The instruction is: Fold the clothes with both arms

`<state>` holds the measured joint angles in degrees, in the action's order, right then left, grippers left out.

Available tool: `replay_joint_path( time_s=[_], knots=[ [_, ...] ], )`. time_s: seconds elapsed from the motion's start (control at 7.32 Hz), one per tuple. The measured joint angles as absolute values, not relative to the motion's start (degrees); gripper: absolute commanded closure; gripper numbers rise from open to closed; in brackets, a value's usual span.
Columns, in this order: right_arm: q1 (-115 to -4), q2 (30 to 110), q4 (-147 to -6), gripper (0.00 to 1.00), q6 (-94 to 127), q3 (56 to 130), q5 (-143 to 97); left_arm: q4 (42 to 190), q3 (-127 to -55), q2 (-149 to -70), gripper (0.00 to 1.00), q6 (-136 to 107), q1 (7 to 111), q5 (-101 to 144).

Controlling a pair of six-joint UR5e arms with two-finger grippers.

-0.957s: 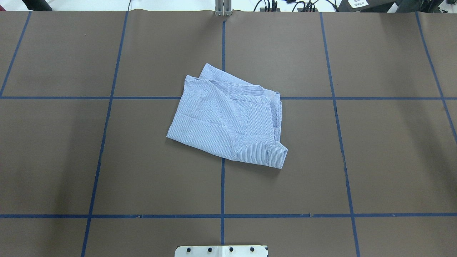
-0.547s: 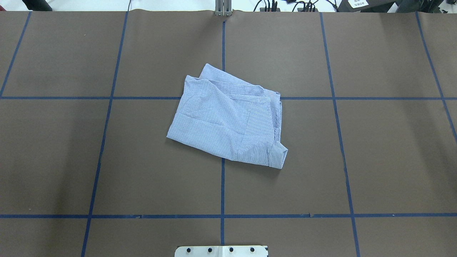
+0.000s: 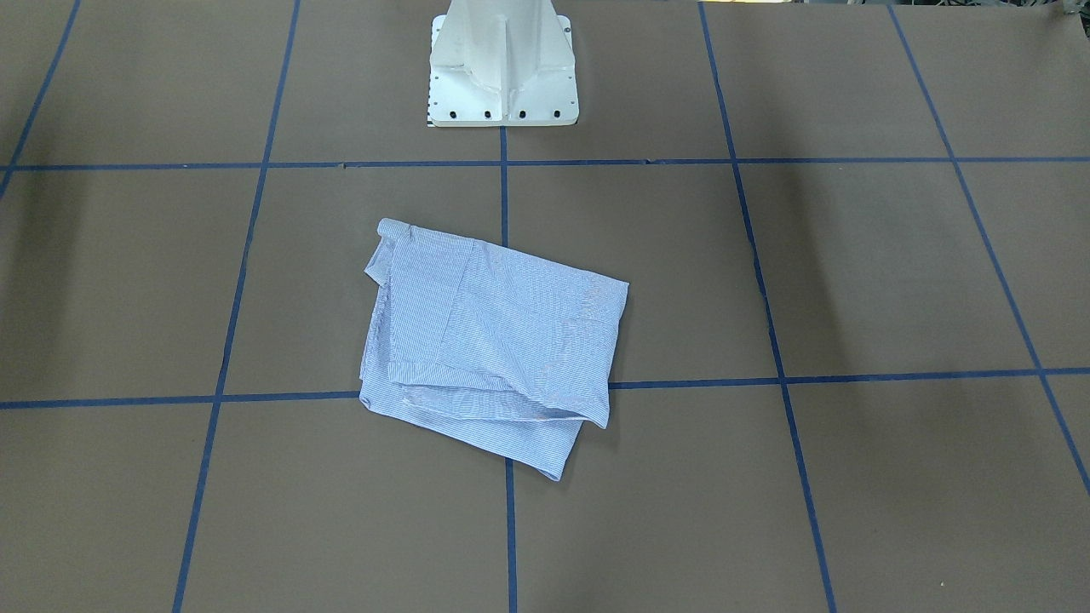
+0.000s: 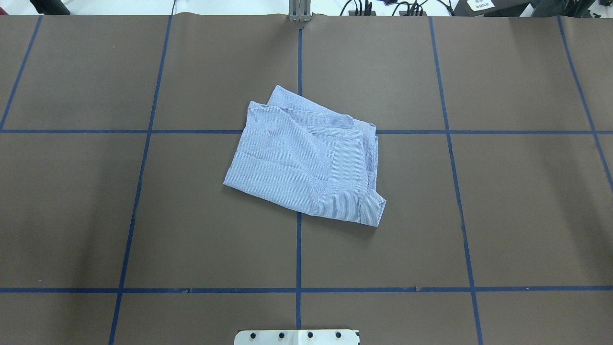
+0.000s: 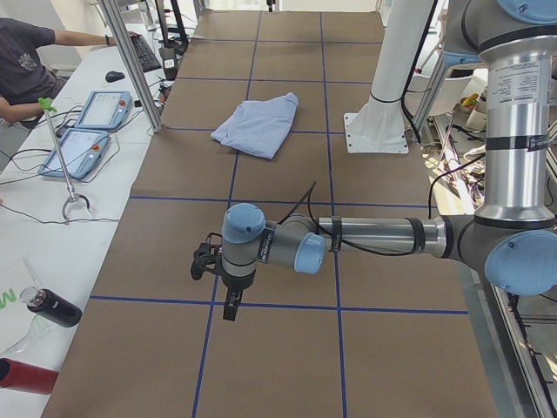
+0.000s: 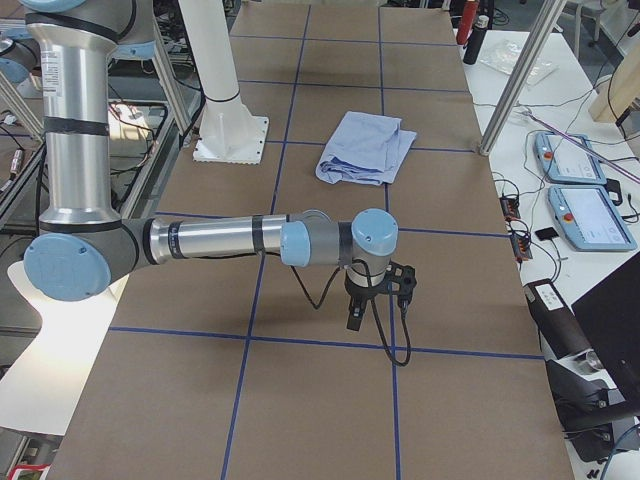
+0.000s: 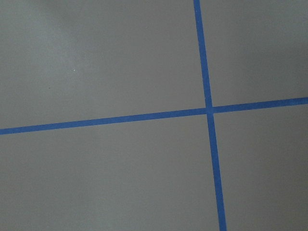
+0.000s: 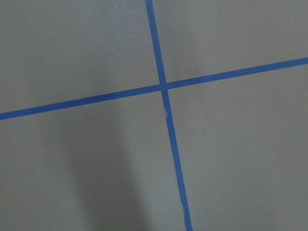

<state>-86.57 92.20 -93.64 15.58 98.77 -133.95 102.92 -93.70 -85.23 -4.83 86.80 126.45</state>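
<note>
**Entry: folded shirt, both arms moving slowly – closing check**

- Left gripper (image 5: 230,305): lower centre of the left side view, pointing down over bare table (image 4: 527,215), well apart from the garment. I cannot tell how far its jaws are open. No cloth hangs from it, and its wrist camera shows only a tape cross (image 7: 208,108).
- Shirt (image 4: 306,158): centre of the overhead frame, a compact skewed packet lying across the crossing of two tape lines. A rolled edge sits at its lower right corner.
- Right gripper (image 6: 355,318): centre of the right side view, pointing down and well apart from the shirt. Its jaw opening cannot be told either, and nothing is seen in it.
- Step, judged: folding looks finished, or one tidy short of it. A further fold would call for taking two corners of one edge together, lifting them level and laying them square to the tape.
- Against the earlier overhead frames: the shirt keeps the same place and creases, and no arm enters the frame
</note>
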Motion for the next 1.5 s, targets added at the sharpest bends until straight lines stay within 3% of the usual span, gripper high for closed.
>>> replay_joint_path(
  time_s=[0.68,1.5],
  knots=[
    [-86.6,92.7,-93.2,0.00,16.2,98.5,-134.9,90.9,-97.9,-84.7,0.00,3.1,87.2,128.2],
    [-86.6,92.7,-93.0,0.00,16.0,98.4,-134.8,90.0,-98.6,-84.5,0.00,7.5,88.6,132.8]
  ],
)
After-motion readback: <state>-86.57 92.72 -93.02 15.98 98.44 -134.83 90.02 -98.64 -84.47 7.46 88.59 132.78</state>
